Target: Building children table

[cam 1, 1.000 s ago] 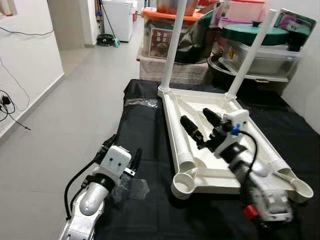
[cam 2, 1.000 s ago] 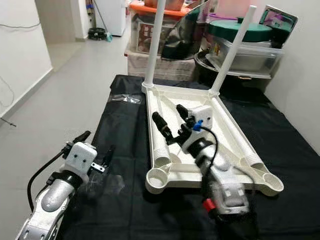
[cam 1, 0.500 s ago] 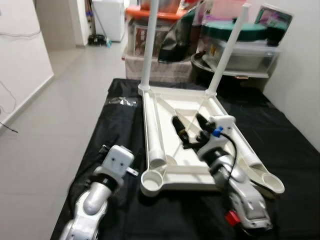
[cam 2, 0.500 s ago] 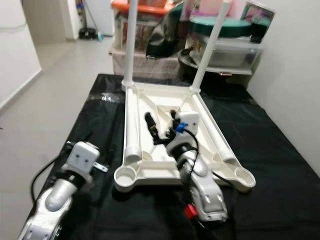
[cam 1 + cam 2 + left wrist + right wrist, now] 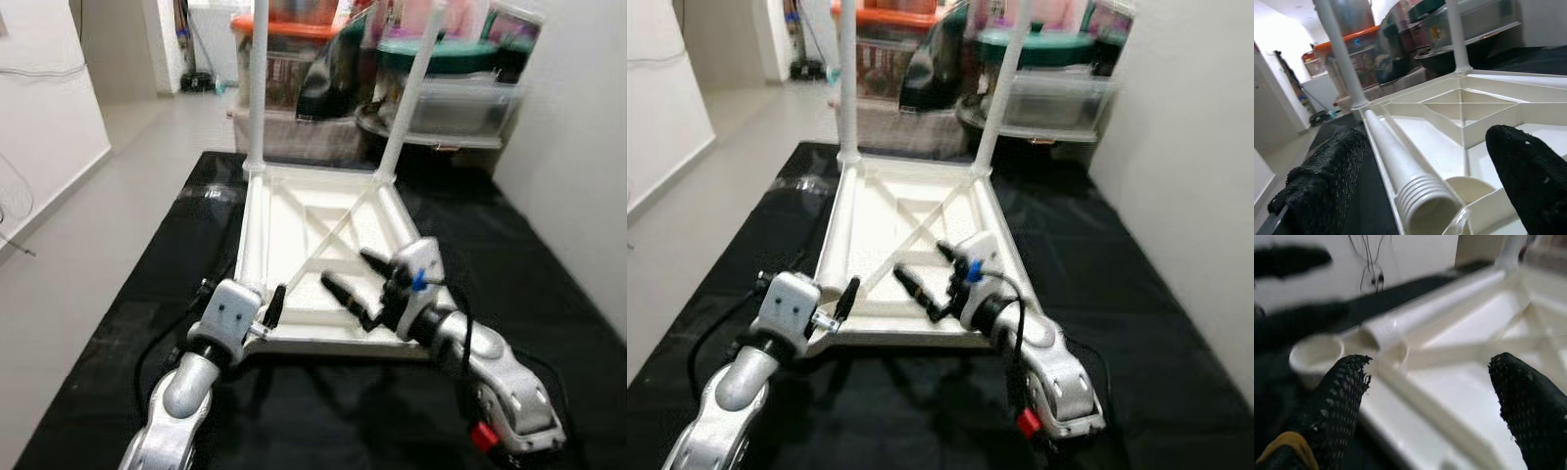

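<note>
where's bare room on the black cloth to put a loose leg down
Free: the black cloth between the upturned white plastic table top and the right-hand wall, and a narrower strip along its left edge. Crowded: the near edge, where left gripper and right gripper work.

Left gripper [image 5: 271, 311] moved from the black cloth [image 5: 196, 245] up to the near-left corner of the white tabletop [image 5: 294, 220]. Right gripper [image 5: 358, 284] came down lower over the tabletop, fingers apart.

One white table frame [image 5: 323, 225]; two upright legs [image 5: 257, 83]; two loose legs [image 5: 1396, 164]; one black cloth [image 5: 509, 245]; two grippers.
</note>
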You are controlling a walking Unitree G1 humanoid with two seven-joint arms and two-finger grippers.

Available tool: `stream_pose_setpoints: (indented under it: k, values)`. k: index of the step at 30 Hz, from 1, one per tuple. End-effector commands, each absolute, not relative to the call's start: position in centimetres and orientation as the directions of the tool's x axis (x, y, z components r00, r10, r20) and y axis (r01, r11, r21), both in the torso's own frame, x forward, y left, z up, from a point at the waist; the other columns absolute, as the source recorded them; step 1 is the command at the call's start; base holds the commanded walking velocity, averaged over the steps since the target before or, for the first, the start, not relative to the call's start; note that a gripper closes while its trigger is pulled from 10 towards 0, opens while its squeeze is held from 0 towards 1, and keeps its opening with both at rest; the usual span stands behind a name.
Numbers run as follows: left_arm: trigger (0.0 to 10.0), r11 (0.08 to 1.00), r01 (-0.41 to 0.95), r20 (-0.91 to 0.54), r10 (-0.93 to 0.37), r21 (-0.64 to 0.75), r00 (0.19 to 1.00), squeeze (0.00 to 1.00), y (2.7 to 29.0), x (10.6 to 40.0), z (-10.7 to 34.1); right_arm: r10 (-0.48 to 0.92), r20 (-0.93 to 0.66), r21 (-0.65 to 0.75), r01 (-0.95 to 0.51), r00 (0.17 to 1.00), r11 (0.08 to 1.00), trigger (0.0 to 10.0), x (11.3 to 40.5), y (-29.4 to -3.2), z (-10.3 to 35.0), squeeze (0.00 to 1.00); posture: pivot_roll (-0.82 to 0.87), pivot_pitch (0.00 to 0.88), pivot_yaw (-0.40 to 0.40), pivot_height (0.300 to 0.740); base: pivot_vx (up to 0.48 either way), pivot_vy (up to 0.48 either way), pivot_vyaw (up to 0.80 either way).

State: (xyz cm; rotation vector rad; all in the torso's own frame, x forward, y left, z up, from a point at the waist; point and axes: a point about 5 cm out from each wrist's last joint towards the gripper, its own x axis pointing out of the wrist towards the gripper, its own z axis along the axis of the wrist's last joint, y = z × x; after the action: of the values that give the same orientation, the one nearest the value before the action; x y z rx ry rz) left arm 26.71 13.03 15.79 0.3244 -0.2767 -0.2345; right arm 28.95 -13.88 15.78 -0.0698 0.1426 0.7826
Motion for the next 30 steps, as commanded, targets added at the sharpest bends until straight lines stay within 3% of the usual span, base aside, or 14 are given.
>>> stream_pose_setpoints:
  k: [1, 9, 16, 21, 30]
  values:
    - [10.0, 0.919, 0.18, 0.233, -0.272, 0.351, 0.934, 0.0, 13.2, 26.6, 15.9, 0.699, -0.215, 0.003, -0.715, 0.682, 0.699, 10.0, 28.8, -14.0, 14.8, 0.0, 0.07, 0.0, -0.111, 0.74, 0.0, 0.0, 0.0]
    - [10.0, 0.919, 0.178, 0.233, -0.27, 0.351, 0.934, 0.0, 13.2, 26.6, 15.9, 0.707, -0.311, 0.051, -0.732, 0.635, 0.679, 10.0, 28.7, -14.6, 13.1, 0.0, 0.07, 0.0, -0.108, 0.74, 0.0, 0.0, 0.0]
    - [10.0, 0.918, 0.177, 0.239, -0.272, 0.354, 0.932, 0.0, 13.1, 26.7, 16.0, 0.628, -0.467, 0.025, -0.701, 0.622, 0.713, 10.0, 29.7, -15.0, 10.5, 0.0, 0.08, 0.0, -0.111, 0.74, 0.0, 0.0, 0.0]
    - [10.0, 0.919, 0.168, 0.242, -0.264, 0.356, 0.934, 0.0, 13.3, 26.8, 16.1, 0.663, -0.584, 0.003, -0.816, 0.468, 0.578, 10.0, 28.6, -15.4, 9.4, 0.0, 0.08, 0.0, -0.124, 0.74, 0.0, 0.0, 0.0]
    - [10.0, 0.928, 0.186, 0.229, -0.267, 0.324, 0.936, 0.0, 13.0, 26.7, 15.9, 0.631, -0.68, -0.014, -0.868, 0.372, 0.496, 10.0, 28.0, -16.6, 8.5, 0.0, 0.09, 0.0, -0.131, 0.74, -0.082, 0.0, 0.0]
